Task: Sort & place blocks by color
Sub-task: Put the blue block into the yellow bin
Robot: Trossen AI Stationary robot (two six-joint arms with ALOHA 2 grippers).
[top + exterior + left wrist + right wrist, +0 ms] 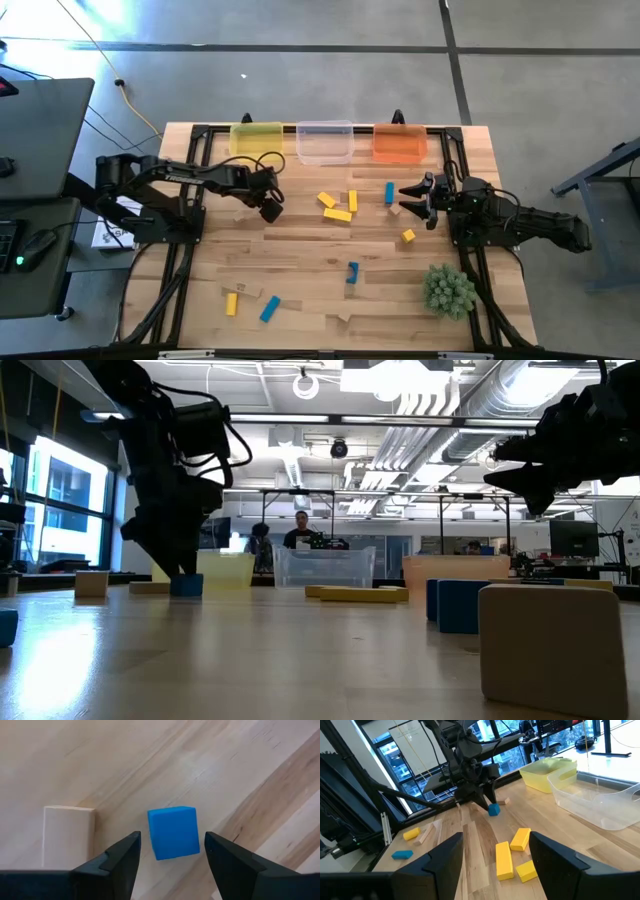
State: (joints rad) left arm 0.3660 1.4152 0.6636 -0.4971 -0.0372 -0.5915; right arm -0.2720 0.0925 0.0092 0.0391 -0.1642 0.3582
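left wrist view: left end effector [172, 852] open astride blue cube [173, 832].

I see my left tool [171, 851] straddling one block [173, 832] on the tabletop [300, 260]; three bins [324, 142] line the far edge.

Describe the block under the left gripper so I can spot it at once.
Start at the yellow bin on the table's far edge. Just in front of it, the open left gripper straddles a blue cube. The only block beside it is plain tan wood.
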